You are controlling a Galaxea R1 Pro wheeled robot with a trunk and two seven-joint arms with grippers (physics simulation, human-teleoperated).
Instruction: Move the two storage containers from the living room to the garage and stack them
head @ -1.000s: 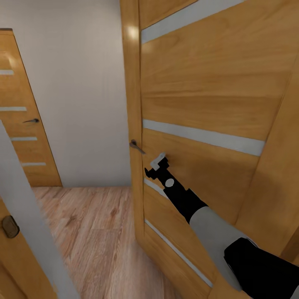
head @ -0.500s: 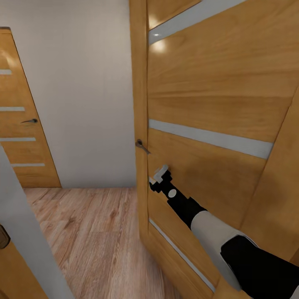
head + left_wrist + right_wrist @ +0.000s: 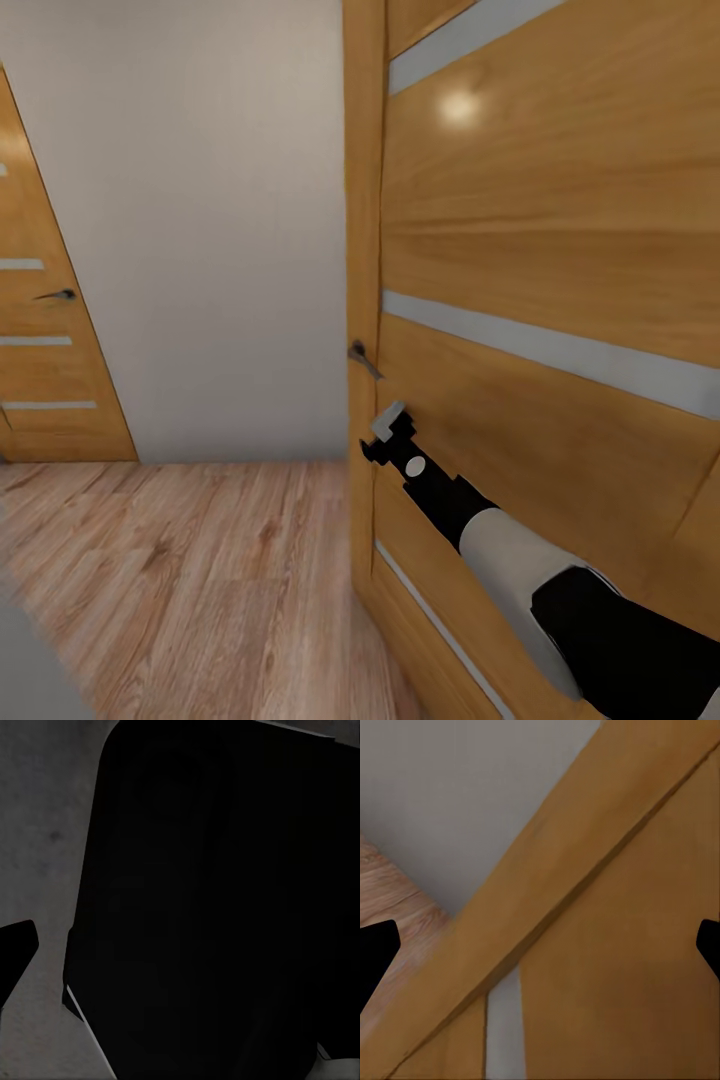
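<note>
The right gripper [image 3: 388, 421] has its fingers spread apart and holds nothing; in the right wrist view the two dark fingertips [image 3: 376, 952] sit at opposite edges of the frame with door wood between them. It is pressed up to the face of the wooden door [image 3: 540, 250], just below and right of the lever handle [image 3: 364, 358], near the door's free edge. The left gripper's state I cannot tell: its wrist view is nearly black, with one dark fingertip [image 3: 15, 952] against grey. Beyond the door edge, to the left, lie the plank floor [image 3: 180, 570], a white wall [image 3: 200, 230] and a second wooden door [image 3: 45, 350] at the far left. Neither storage container appears here; the robot seems to be on its way through a doorway, pushing the door aside. Judging from the task, the bins are probably rigid, light and smooth-walled, so a hold on the rim of a long side, or one gripper on each end, would likely be safest.
</note>
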